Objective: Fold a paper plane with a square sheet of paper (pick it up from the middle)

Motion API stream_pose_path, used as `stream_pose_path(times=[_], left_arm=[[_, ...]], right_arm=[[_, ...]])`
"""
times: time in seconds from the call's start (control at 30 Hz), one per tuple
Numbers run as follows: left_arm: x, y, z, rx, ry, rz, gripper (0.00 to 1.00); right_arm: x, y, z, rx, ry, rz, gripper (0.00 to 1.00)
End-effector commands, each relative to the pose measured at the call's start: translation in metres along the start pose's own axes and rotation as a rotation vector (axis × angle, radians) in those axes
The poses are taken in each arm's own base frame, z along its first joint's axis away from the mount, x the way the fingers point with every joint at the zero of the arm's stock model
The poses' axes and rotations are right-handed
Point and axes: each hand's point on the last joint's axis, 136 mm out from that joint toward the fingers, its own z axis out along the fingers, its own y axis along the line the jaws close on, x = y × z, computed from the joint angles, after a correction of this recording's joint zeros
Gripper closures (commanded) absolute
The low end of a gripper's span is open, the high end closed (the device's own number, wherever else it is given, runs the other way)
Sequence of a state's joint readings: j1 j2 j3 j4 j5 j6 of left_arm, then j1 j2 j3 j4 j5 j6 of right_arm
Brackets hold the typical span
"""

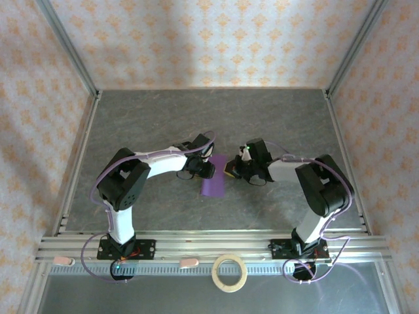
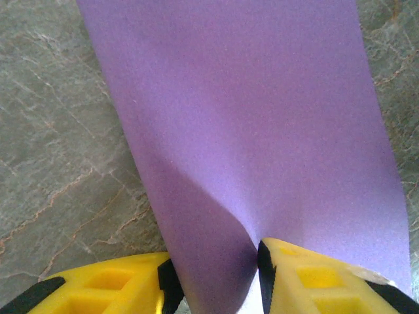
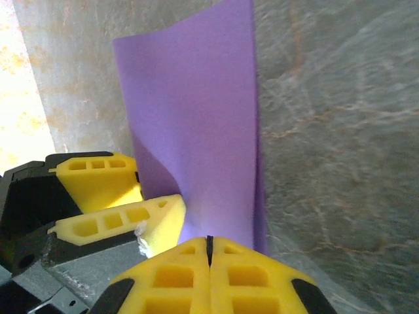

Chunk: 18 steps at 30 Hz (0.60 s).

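Observation:
The purple sheet of paper (image 1: 213,184) is bent lengthwise into a narrow strip between the two arms, over the middle of the grey table (image 1: 209,118). My left gripper (image 1: 208,170) grips its left side. In the left wrist view the paper (image 2: 249,118) curls between the jaws of the left gripper (image 2: 217,275). The jaws stand a little apart and the fold touches both pads. My right gripper (image 3: 209,242) is shut, its tips above the table at the right edge of the paper (image 3: 196,131), just right of the left gripper's yellow fingers (image 3: 98,176). The right gripper (image 1: 230,171) meets the strip from the right.
A tan tape ring (image 1: 230,272) lies on the near ledge in front of the metal rail (image 1: 209,245). Patterned walls close in the table at the back and on both sides. Bare marbled tabletop surrounds the paper.

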State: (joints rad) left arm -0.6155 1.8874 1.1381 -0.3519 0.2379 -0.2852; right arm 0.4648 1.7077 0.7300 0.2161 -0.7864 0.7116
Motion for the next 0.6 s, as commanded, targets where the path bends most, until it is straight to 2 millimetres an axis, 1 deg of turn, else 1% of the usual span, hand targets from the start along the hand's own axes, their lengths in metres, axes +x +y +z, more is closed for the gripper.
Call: stream_pose_path(times=[0.0,0.17,0.3,0.4,0.53,0.57], left_arm=[[0.016,0.046,0.035,-0.182,0.037,0.012,0.55],[0.016,0.046,0.035,-0.181,0.036,0.012,0.55],[0.016,0.046,0.035,-0.18,0.036,0.013,0.55],[0.015,0.046,0.035,-0.179,0.036,0.011,0.55],[0.013,0.044,0.031,-0.172,0.027,0.01,0.55],[0.012,0.043,0.031,-0.168,0.024,0.009,0.55]], right_arm=[[-0.006,0.016,0.007,-0.036,-0.005,-0.016,0.98],[0.0,0.019,0.017,-0.034,0.019,-0.019,0.98],[0.005,0.008,0.026,-0.003,0.04,-0.005,0.98],[0.011,-0.014,0.029,0.07,0.052,0.011,1.0],[0.022,-0.047,0.028,0.181,0.064,0.025,1.0],[0.024,-0.053,0.027,0.198,0.066,0.022,1.0]])
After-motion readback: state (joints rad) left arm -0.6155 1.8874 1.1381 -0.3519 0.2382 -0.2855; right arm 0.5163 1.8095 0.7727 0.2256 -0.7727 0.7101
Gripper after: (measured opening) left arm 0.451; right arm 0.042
